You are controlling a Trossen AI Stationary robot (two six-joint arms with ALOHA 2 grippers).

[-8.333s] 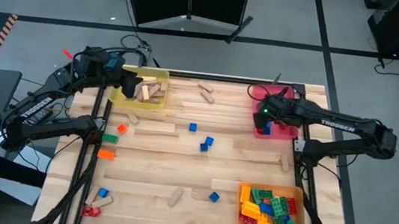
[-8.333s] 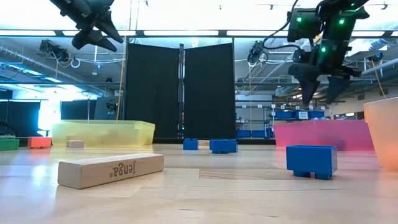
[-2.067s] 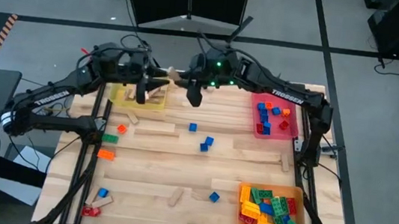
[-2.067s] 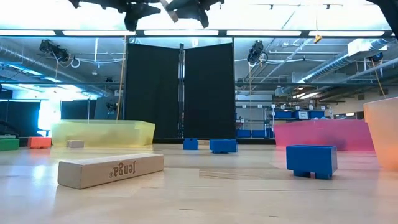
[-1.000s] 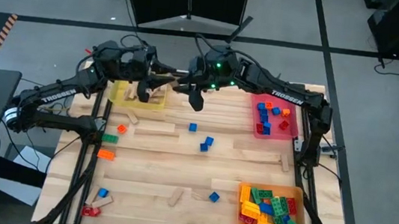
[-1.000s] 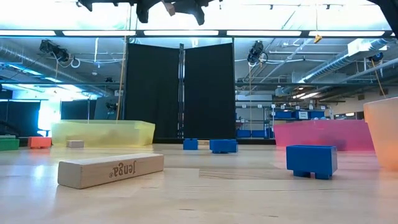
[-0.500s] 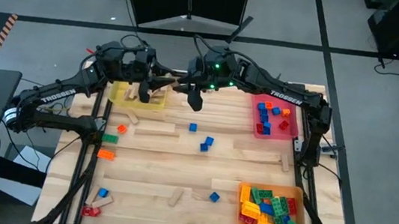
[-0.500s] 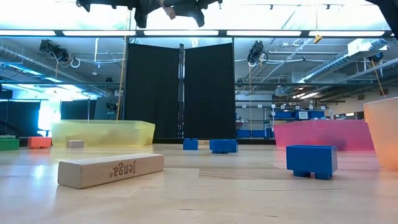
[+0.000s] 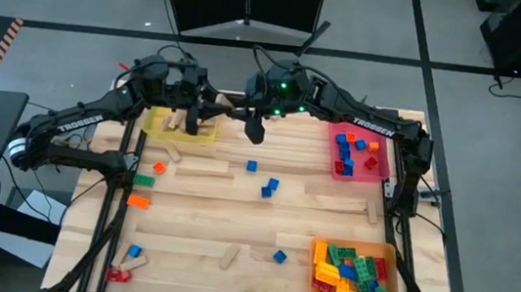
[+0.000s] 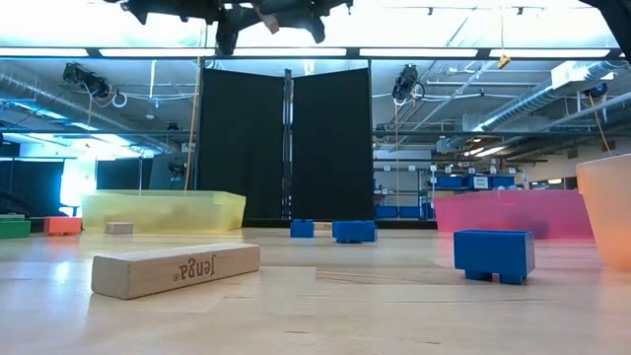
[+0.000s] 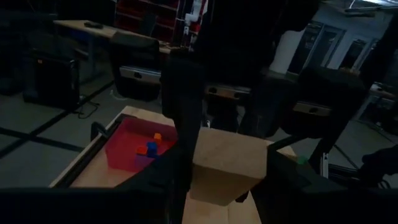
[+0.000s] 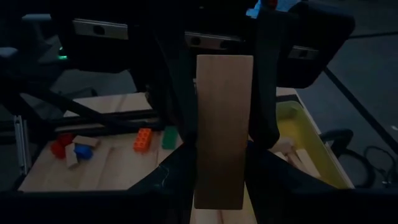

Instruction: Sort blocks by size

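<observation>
Left pincer [image 9: 208,108]: up in the air by the yellow tray, closed on one end of a tan wooden block [image 9: 223,108].
Right pincer [image 9: 241,112]: also high, closed on the other end of that same wooden block (both hold it at once, seen close in both wrist views [image 12: 222,130]).
Yellow tray [image 9: 158,127]: at the far left corner of the desk [image 9: 321,222], holding tan wooden blocks [image 9: 178,123].
Red tray [image 9: 384,158]: at the far right edge, holding small blue and red bricks [image 9: 347,148].
Orange tray [image 9: 386,251]: at the near right corner, packed with yellow, green, orange, red and blue bricks [image 9: 352,274].
Loose on the desk: long wooden blocks [image 9: 205,170] scattered about, small blue bricks [image 9: 270,185] between them, green and orange bricks [image 9: 141,190] by the left edge, blue and red ones at the near left corner.
Open room: bare wood in the middle of the desk and along the far edge between the yellow and red trays.
Low view: long wooden block [image 10: 175,270] lying flat in front, blue brick [image 10: 494,254] to its right, both pincers only at the very top.
</observation>
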